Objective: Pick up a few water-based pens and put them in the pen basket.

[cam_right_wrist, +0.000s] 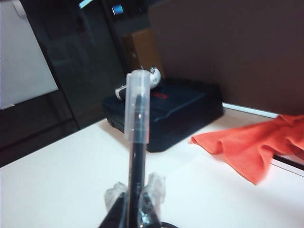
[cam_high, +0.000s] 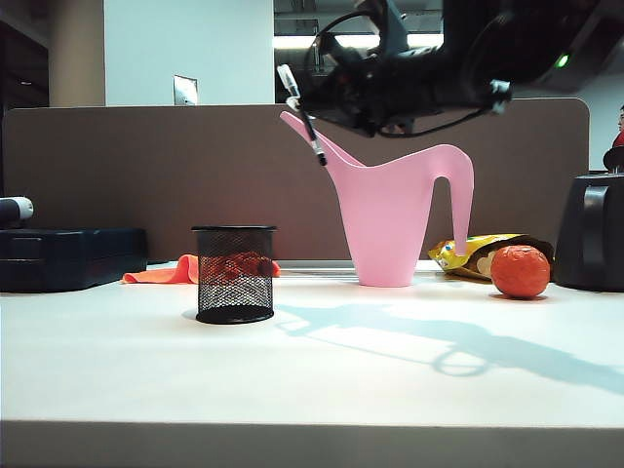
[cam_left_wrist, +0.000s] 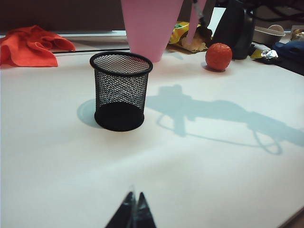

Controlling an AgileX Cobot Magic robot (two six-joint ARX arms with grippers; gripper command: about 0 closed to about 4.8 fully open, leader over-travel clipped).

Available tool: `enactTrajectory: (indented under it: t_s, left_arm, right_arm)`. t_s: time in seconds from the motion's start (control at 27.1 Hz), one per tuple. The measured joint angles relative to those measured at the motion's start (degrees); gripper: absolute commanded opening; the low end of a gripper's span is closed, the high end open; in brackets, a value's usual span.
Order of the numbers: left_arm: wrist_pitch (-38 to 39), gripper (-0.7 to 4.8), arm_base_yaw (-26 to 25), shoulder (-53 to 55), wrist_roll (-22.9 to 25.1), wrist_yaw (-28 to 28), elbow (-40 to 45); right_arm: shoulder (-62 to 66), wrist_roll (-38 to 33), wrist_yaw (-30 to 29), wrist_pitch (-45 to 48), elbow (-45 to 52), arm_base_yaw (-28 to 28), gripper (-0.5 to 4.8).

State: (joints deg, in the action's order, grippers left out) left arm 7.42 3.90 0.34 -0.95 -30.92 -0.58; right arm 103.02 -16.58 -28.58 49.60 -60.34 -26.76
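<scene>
Pen time is only half done. The right gripper [cam_high: 310, 109] is high up over the table [cam_high: 312, 380], above and a bit to the right of the pen basket [cam_high: 234, 274]. Its two fingers are pressed on one water-based pen [cam_high: 301, 114] and pinch it around the middle. The pen tilts, with one end pointing down toward the table and the other end up in the air. In the right wrist view the pen [cam_right_wrist: 136, 142] sticks out from between the fingers [cam_right_wrist: 155, 187], and its clear cap is the far end.

The pen basket stands upright on the near left part of the table. In the left wrist view I can look into the pen basket [cam_left_wrist: 121, 90], and I see no pen in it. So no pen is in yet, as far as I can tell.

The left gripper [cam_left_wrist: 133, 213] is low, near the front of the table, well apart from the basket. Its fingers are pressed together and hold nothing.

A pink watering can [cam_high: 390, 219] stands far back, and an orange ball [cam_high: 520, 271] lies to the right. A red cloth [cam_left_wrist: 31, 45] lies far left.

What is left: I think the pen must come down over the basket and be let go. Then more pens are needed, but I see no other pens here.
</scene>
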Motion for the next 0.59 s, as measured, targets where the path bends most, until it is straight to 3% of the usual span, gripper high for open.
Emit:
enactTrajectory:
  t_s: [0.18, 0.59]
  left_arm:
    - [0.2, -0.04, 0.0, 0.0, 0.0, 0.0, 0.0]
    - [0.2, -0.04, 0.0, 0.0, 0.0, 0.0, 0.0]
  right_arm:
    - [7.0, -2.1, 0.1, 6.1, -3.2, -1.5, -0.09]
    - [18.1, -4.0, 0.5, 4.6, -16.9, -4.2, -0.09]
